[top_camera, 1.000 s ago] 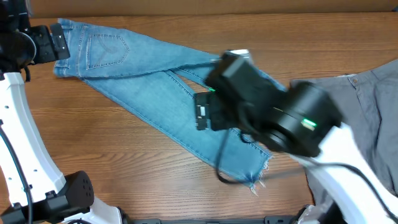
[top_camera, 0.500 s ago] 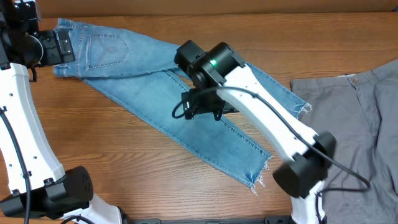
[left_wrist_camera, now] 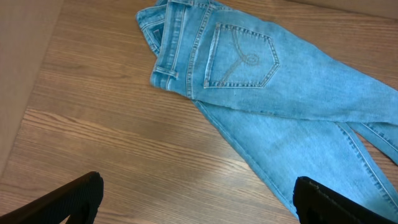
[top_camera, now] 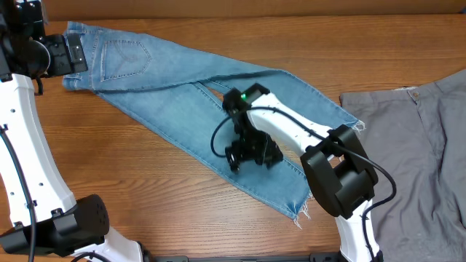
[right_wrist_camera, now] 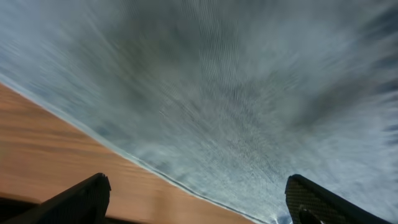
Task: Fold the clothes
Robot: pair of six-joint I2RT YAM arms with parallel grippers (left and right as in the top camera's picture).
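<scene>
The jeans (top_camera: 167, 109) cross the worktop (top_camera: 145, 196), trousers (top_camera: 422, 145) right. Spread, the right end effector (top_camera: 251, 154) is low over the near leg (top_camera: 193, 135); the left end effector (left_wrist_camera: 199, 199), spread, high above the table.

jeans (top_camera: 182, 109): light blue denim, paler stitching on the pocket;
trousers (top_camera: 415, 138): plain grey;
tabletop (top_camera: 131, 189): brown wood grain

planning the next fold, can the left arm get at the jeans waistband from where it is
Probably yes: the left gripper hangs open high above the waistband of the jeans, with only air between them and nothing lying over it.
</scene>
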